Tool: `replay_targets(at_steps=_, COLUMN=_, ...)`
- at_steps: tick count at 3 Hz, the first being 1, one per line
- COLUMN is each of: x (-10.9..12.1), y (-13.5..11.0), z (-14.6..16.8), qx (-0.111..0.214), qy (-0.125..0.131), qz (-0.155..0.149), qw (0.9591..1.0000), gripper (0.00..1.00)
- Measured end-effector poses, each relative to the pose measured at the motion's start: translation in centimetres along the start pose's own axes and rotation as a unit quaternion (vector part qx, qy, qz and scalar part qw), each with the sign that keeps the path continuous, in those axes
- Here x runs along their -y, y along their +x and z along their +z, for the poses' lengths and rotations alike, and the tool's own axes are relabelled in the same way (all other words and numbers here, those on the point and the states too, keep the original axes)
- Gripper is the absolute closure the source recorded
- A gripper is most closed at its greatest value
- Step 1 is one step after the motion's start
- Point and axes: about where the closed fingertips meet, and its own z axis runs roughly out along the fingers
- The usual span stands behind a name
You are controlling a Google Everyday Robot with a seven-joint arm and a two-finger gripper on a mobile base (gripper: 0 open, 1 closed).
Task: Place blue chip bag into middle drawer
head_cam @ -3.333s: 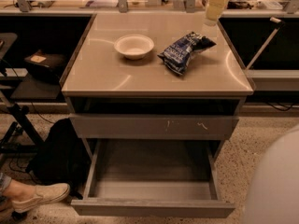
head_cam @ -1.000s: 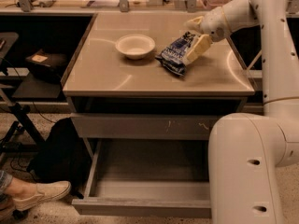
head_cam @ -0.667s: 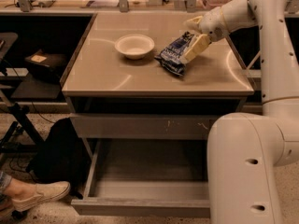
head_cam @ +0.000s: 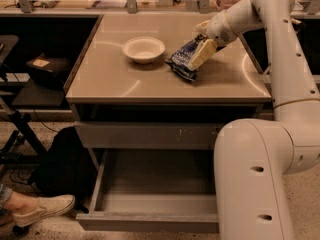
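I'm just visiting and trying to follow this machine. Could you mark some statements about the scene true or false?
1. The blue chip bag lies on the tabletop. True.
2. The bag sits inside the white bowl. False: it lies beside the bowl.
3. The middle drawer is pulled open. True.
4. The gripper hangs over the open drawer. False: it is at the bag on the tabletop.
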Motion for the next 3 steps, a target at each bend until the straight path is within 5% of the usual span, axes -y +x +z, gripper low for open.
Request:
replay_targets(at_steps=1, x=0.01, y=-0.01, z=0.02, qx=0.0, qy=0.0, qz=0.0, qw=1.0, gripper=0.0)
replay_targets(at_steps=3, x=0.01, y=-0.01, z=0.02, qx=0.0, qy=0.0, qz=0.0, qw=1.0, gripper=0.42)
